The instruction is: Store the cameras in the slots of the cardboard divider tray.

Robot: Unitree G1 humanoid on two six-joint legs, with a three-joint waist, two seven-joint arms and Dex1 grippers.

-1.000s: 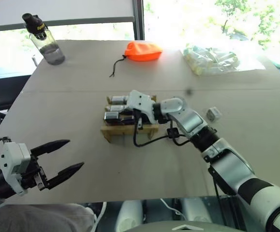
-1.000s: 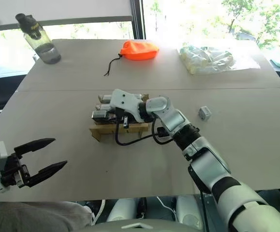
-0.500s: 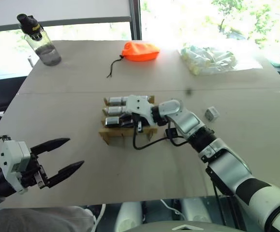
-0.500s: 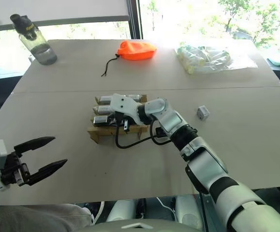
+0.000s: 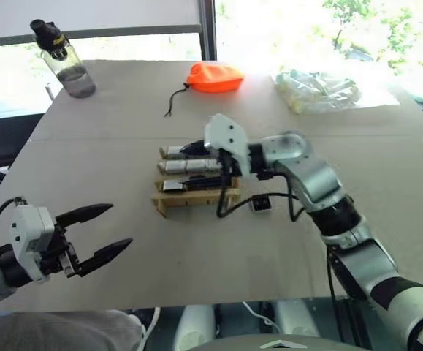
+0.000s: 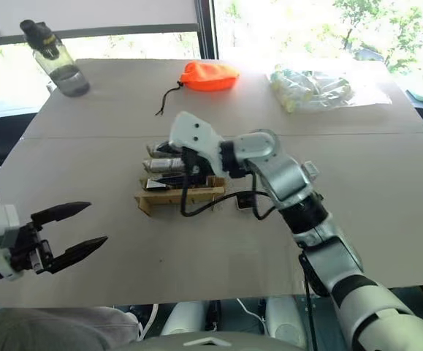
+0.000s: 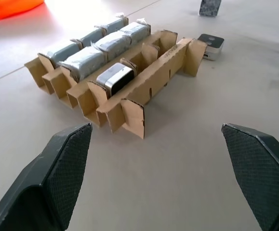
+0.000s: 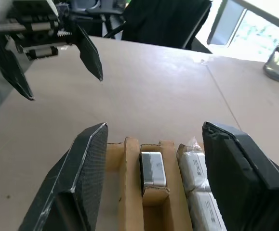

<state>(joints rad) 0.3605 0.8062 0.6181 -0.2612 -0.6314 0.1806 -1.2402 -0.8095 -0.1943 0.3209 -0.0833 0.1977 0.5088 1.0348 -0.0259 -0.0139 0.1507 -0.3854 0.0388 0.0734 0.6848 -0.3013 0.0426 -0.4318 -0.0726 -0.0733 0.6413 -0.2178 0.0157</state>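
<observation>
Tabletop (image 5: 123, 110) holds the cardboard divider tray (image 5: 196, 196); right gripper (image 5: 196, 150), fingers released, should be lifted clear — a camera (image 5: 260, 204) waits at three o'clock; left gripper (image 5: 105, 230) spread, empty.

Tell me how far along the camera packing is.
Done: in the tray, two far rows look full, and one camera sits in the near row. In hand: nothing; the right gripper hangs open above that camera, the left gripper open too. Left: two empty slots, a loose camera beside the tray, another farther off.
</observation>
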